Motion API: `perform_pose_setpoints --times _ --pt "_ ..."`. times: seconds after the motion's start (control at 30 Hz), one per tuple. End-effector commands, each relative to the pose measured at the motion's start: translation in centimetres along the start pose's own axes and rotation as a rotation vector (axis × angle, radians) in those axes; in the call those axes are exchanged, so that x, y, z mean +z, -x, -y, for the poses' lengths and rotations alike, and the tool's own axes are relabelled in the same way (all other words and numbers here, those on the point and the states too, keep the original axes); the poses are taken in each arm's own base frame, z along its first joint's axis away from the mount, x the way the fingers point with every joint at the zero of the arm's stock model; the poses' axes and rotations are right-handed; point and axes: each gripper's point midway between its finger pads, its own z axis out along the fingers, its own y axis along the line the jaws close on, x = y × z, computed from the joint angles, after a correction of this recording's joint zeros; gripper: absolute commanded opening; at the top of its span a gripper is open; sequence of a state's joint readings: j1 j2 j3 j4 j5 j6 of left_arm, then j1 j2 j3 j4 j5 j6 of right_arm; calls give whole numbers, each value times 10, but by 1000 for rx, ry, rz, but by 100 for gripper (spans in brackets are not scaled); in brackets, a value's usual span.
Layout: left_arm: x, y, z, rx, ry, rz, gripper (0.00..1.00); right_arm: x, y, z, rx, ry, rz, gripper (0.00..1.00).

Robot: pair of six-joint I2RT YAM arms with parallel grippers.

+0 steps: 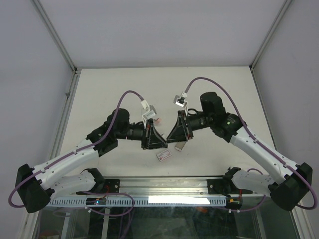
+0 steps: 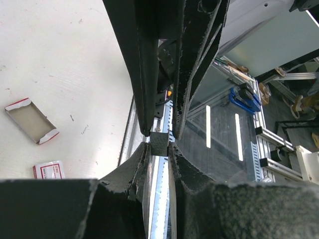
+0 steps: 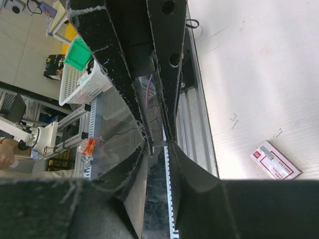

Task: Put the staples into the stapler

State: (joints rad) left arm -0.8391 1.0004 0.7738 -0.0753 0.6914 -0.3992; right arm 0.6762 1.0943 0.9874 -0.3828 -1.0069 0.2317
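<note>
Both grippers meet tip to tip above the middle of the table. My left gripper (image 1: pixel 164 141) (image 2: pixel 159 147) is shut on the staples (image 2: pixel 159 143), a short grey ridged strip held upright at its fingertips. My right gripper (image 1: pixel 170 140) (image 3: pixel 158 144) faces it, and its jaws rest against the other end of the staples (image 3: pixel 156 143). The stapler (image 1: pixel 158 120) shows only as a small pale pink thing on the table just behind the left gripper. Neither wrist view shows it.
A flat red-and-white box (image 1: pixel 163 155) (image 2: pixel 49 170) (image 3: pixel 275 160) lies on the table near the front. An open grey-brown cardboard tray (image 2: pixel 31 119) lies close by. A few loose staples (image 3: pixel 233 118) are scattered on the table.
</note>
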Motion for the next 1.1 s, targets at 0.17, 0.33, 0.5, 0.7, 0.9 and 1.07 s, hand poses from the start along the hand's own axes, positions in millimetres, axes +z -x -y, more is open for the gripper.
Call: perform_pose_setpoints --times 0.17,0.33,0.5,0.7,0.9,1.07 --pt "-1 18 16 62 -45 30 2 -2 12 -13 -57 33 10 23" --pt "0 17 15 60 -42 28 2 -2 11 -14 -55 37 5 15" --pt "0 21 8 61 -1 41 23 -3 14 -16 -72 28 17 7" --pt "-13 30 -12 105 123 68 91 -8 24 8 -96 -138 67 6" --pt "-86 85 -41 183 367 268 99 -4 37 53 -159 -397 101 6" --pt "-155 102 -116 44 800 384 99 10 58 103 -232 -593 138 6"
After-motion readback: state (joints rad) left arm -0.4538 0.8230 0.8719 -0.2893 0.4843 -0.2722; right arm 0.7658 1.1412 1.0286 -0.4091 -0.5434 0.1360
